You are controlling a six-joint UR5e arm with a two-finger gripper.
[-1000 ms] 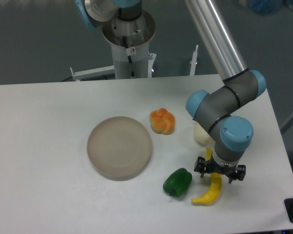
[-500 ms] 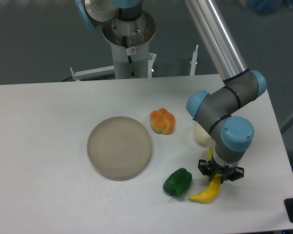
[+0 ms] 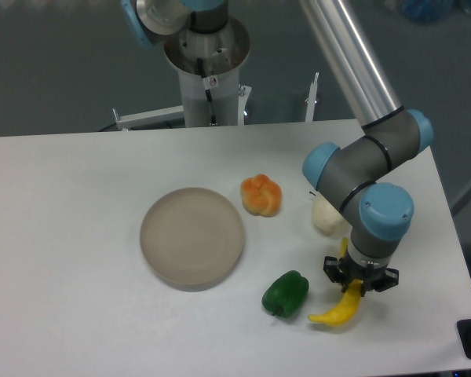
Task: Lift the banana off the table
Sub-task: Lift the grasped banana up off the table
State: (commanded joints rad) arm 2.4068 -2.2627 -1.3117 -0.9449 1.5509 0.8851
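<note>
The bright yellow curved banana [image 3: 337, 312] is at the front right of the white table [image 3: 78, 236]. My gripper [image 3: 359, 281] points straight down over the banana's upper half, its black fingers shut on it from both sides. The banana's lower tip sticks out to the left below the gripper, and a bit of its upper end shows behind the wrist. I cannot tell whether the banana rests on the table or hangs just above it.
A green pepper [image 3: 285, 293] lies just left of the banana. A pale round ball [image 3: 326, 214] sits behind the gripper, partly hidden by the arm. An orange lobed fruit [image 3: 261, 195] and a round beige plate [image 3: 192, 236] lie further left. The table's right edge is close.
The fingers have shut on the banana. The gripper and banana have shifted slightly to the right, and the banana's free tip has swung a little.
</note>
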